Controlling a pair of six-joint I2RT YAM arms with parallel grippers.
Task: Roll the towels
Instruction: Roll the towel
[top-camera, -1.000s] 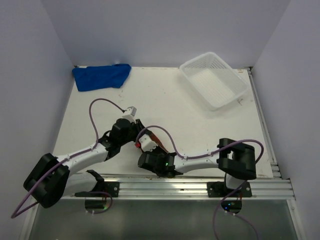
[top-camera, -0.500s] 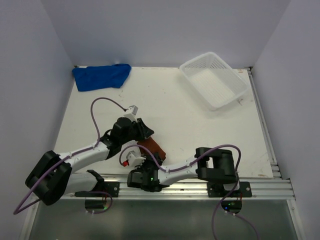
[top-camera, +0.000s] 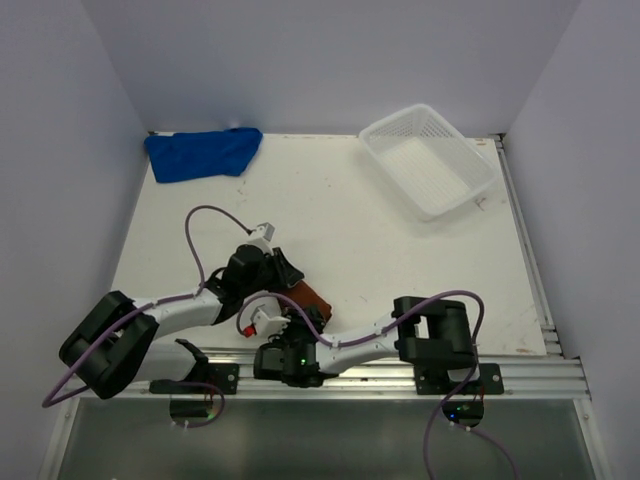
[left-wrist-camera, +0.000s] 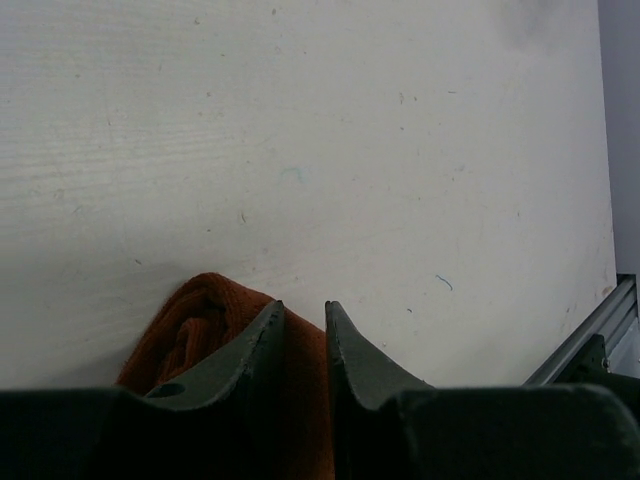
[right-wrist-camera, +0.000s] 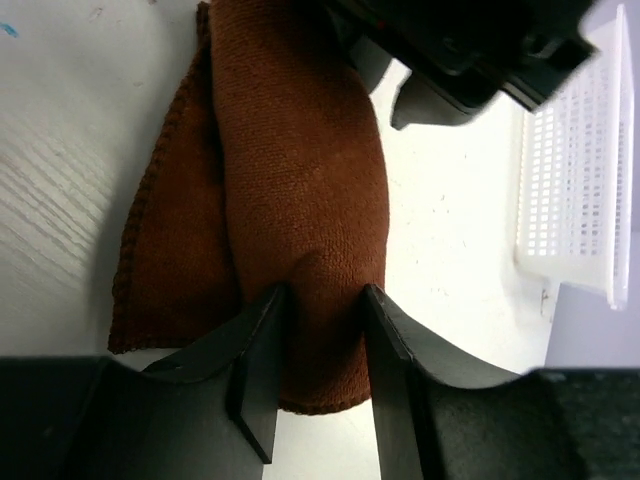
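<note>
The rust-brown towel (top-camera: 308, 298) lies partly rolled near the table's front edge, between the two arms. My left gripper (left-wrist-camera: 300, 305) is at its far end, jaws nearly together with brown cloth (left-wrist-camera: 200, 320) between them. My right gripper (right-wrist-camera: 320, 290) is at the near end, its fingers pressed against both sides of the thick rolled fold (right-wrist-camera: 300, 150). A flat flap of the towel sticks out beside the roll. The royal blue towel (top-camera: 203, 152) lies crumpled at the far left corner, away from both grippers.
A white mesh basket (top-camera: 428, 160) stands at the back right, also seen in the right wrist view as the basket (right-wrist-camera: 565, 180). An aluminium rail (top-camera: 400, 375) runs along the near edge, close behind the right gripper (top-camera: 292, 322). Walls close off the table's left, back and right.
My right arm has swung left and its gripper has stayed at the brown towel's near end. The left gripper has drawn slightly nearer. More of the brown towel shows now.
</note>
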